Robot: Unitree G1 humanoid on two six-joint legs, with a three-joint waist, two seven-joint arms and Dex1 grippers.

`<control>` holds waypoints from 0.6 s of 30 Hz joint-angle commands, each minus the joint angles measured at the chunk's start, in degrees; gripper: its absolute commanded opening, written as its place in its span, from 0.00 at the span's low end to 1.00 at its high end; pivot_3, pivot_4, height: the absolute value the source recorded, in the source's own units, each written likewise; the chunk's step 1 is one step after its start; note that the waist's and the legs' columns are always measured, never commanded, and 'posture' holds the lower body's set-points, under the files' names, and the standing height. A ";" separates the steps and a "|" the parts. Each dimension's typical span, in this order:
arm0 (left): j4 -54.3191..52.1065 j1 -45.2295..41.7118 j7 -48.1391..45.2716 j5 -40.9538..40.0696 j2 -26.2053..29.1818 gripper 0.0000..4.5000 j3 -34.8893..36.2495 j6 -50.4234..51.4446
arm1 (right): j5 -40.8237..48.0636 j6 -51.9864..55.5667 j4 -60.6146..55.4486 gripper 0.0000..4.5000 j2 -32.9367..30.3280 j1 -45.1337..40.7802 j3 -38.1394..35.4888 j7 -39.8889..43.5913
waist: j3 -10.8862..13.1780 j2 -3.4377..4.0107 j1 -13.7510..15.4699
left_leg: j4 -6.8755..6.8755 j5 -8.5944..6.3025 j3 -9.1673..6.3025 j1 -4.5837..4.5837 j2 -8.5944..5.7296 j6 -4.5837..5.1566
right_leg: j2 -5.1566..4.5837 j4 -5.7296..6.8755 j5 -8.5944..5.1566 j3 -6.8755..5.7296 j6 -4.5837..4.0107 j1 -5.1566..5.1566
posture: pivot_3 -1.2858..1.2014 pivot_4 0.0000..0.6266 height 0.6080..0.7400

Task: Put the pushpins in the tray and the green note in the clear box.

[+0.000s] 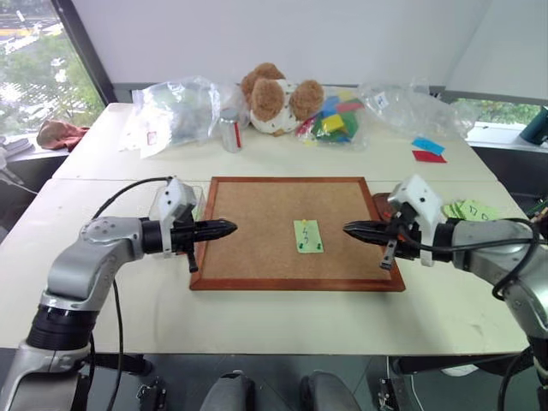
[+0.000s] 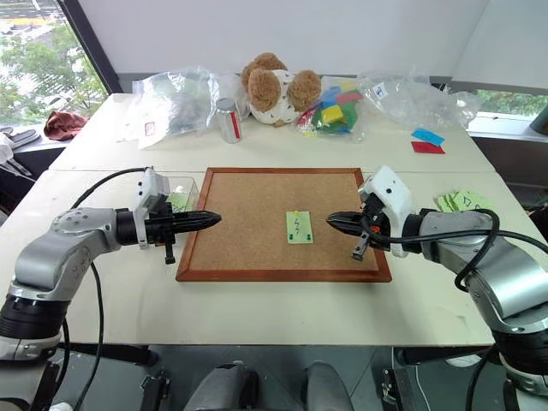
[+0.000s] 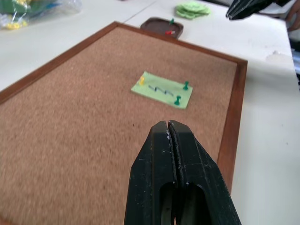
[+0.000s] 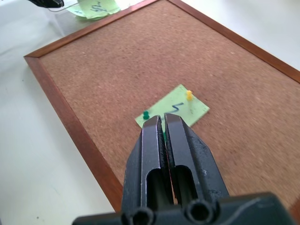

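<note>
Nearest, both grippers hover low over the near half of the corkboard (image 1: 287, 229), a grainy brown cork sheet in a smooth reddish wood frame lying flat on the pale table (image 1: 282, 312). The left gripper (image 1: 229, 228) points in from the board's left edge, its two black tapered fingers pressed together on nothing; the right gripper (image 1: 349, 229) points in from the right edge, likewise closed and empty. Between their tips, the note (image 1: 308, 236), a thin light-green paper rectangle with a black zigzag, lies flat on the cork, pinned by two green pushpins (image 3: 182, 93) at its near end and a yellow pin (image 3: 142, 80) at its far end. Just off the board's left edge, behind the left wrist, stands the box (image 2: 177, 195), clear hard plastic with rounded corners, with green paper inside. Off the right edge sits the tray (image 3: 163, 27), a shallow dark brown rounded dish holding a green and a red pin, beside a stack of green notes (image 1: 470, 210). Farther back lie crinkled clear bags (image 1: 175, 110), a plush bear (image 1: 276, 97) and coloured blocks (image 1: 336, 118).
</note>
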 commanded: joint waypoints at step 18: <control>-3.06 -0.45 3.85 0.42 -0.80 0.00 0.19 -1.84 | -2.29 -2.03 1.82 0.02 2.16 -3.22 1.68 0.01 | 0.00 0.01 -0.11 | -0.02 -0.01 0.01 0.00 0.00 0.00 | 0.00 0.00 0.00 0.00 0.00 -0.02 | 0.52 0.24 1.00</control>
